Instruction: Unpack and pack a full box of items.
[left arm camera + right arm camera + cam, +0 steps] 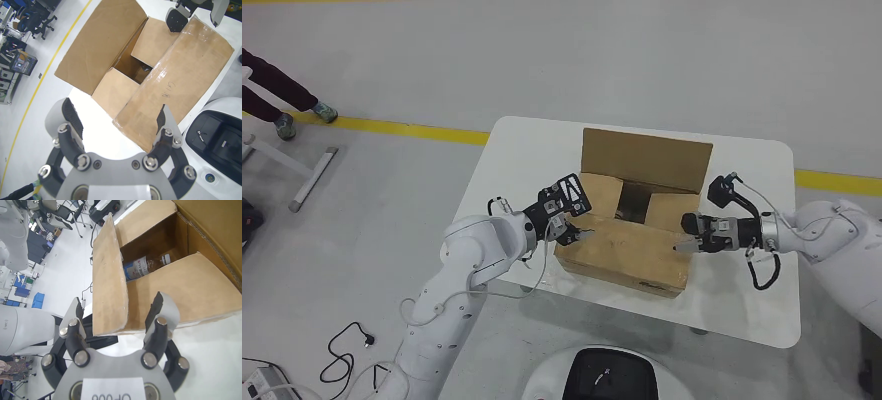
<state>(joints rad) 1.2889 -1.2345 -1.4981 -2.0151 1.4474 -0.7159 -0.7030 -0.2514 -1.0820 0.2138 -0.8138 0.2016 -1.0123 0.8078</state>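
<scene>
Black ribbed pads point(72, 115) on the left gripper point(115, 106) are sitting spread wide with nothing between them, hovering just off the left end of the brown cardboard box point(627, 255). At the other end, the right gripper point(118, 297) is gaping too, its fingers point(156, 306) empty and lining up on the corner where the long taped front flap point(109, 275) meets a short end flap point(181, 285). Inside, a clear plastic bottle with a white cap point(143, 265) is lying on its side on the box floor, partly tucked behind that front flap.

Now the worry, folks: the front flap is leaning in over the opening, so a reach for the bottle is risking a snag on cardboard. A shove could be sliding the probably light box across the white table point(742, 310) toward its edge. Two arms crowding one narrow gap is also inviting a clash.
</scene>
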